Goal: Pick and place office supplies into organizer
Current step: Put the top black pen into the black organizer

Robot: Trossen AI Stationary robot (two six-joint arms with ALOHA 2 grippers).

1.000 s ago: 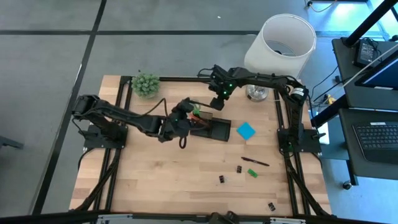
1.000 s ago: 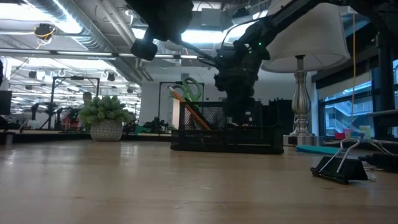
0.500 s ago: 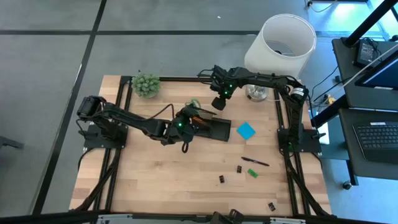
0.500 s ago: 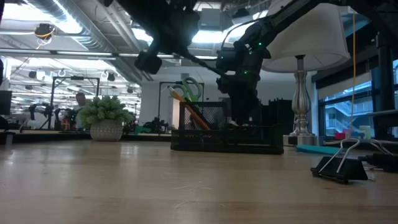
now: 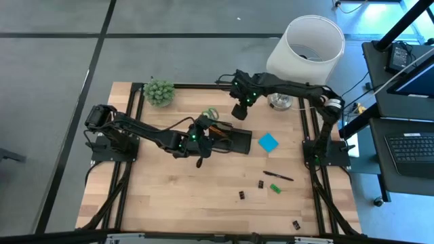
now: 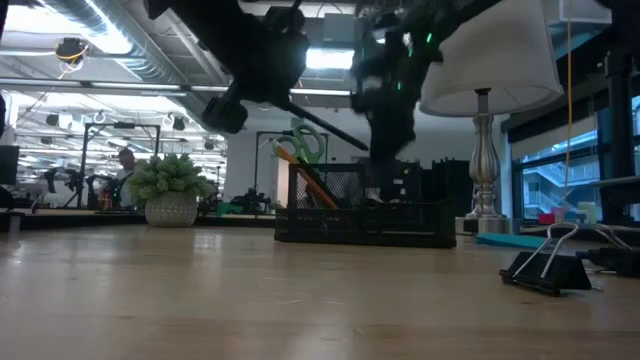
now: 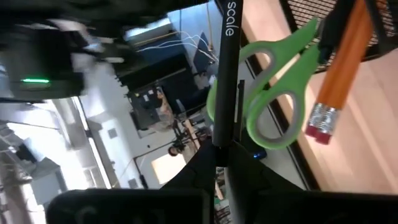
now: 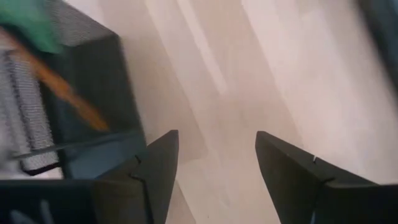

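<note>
Wooden table [image 5: 169, 196] at frame centre: left gripper [image 5: 201, 133] pinching a black pen [image 7: 225, 74] beside the organizer [image 5: 234, 140]; right gripper [image 5: 239, 112], fingers spread, above the organizer's upper edge.

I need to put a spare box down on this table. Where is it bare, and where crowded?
Bare: the wood on the near left, between the table edge and the binder clips. Crowded: around the organizer, where both grippers work, and to its right with the sticky-note pad, pen and lamp.

Two dark jointed arms, green indicator lights, black cables
</note>
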